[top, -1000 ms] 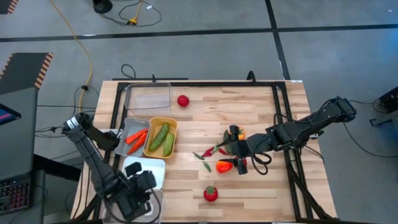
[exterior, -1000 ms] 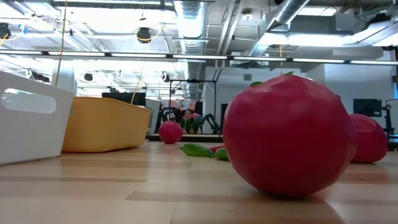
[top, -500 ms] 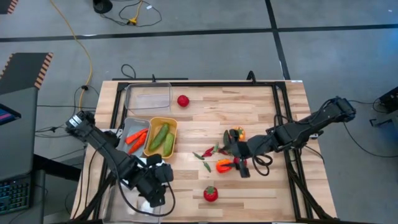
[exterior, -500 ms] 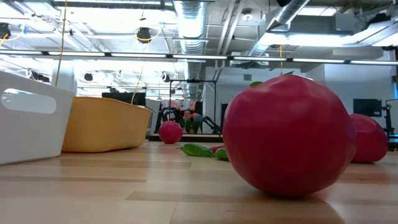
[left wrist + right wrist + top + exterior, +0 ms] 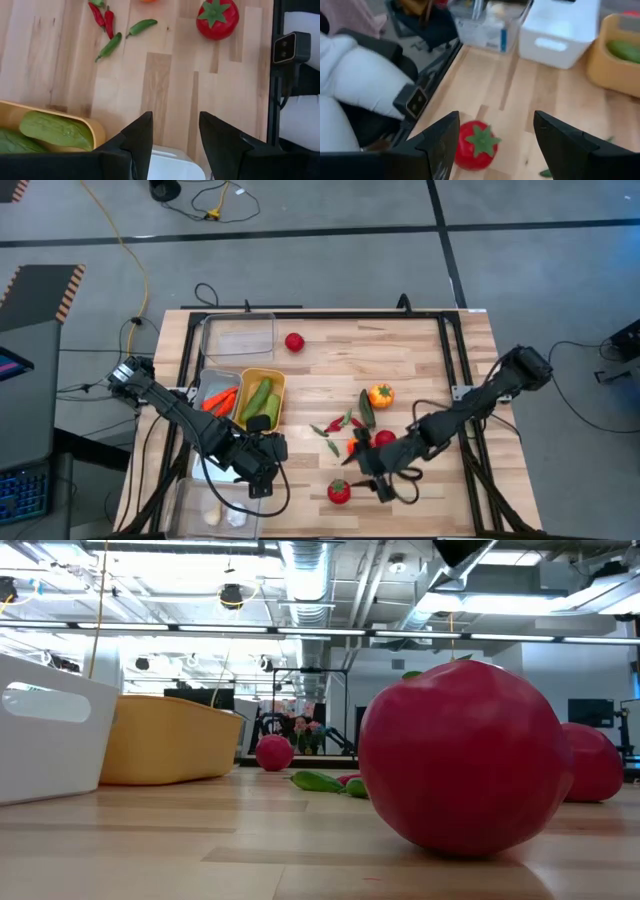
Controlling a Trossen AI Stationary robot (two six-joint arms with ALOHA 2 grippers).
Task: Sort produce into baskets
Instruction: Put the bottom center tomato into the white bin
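**Produce and baskets on the table: stock at one moment**

- Left gripper [image 5: 262, 470]: hung over the white basket [image 5: 210, 468] near the front left of the table; fingers [image 5: 137, 137] parted with nothing between them, only bare wood and the white rim below.
- Right gripper [image 5: 368, 467]: well above the front middle of the table, short of the front tomato [image 5: 339, 491]; fingers [image 5: 440, 145] spread and empty, the tomato lying on the wood ahead of them.
- Yellow basket [image 5: 276, 376]: held two green cucumbers [image 5: 262, 396].
- Grey basket [image 5: 208, 379]: touching the yellow one on its left side; held orange carrots [image 5: 220, 404].
- Clear basket [image 5: 239, 336]: at the back left; empty.
- Second clear basket [image 5: 195, 502]: at the front left corner, with white garlic bulbs [image 5: 224, 517] in it.
- Back tomato [image 5: 294, 341]: loose on the wood just beside the back clear basket.
- Third tomato [image 5: 384, 439]: mid-table, partly behind the right arm.
- Orange-yellow pepper [image 5: 380, 394]: loose, right of centre.
- Chillies [image 5: 333, 426]: red and green, scattered on the wood between the yellow basket and the pepper.
- Loose cucumber [image 5: 366, 409]: beside the pepper.
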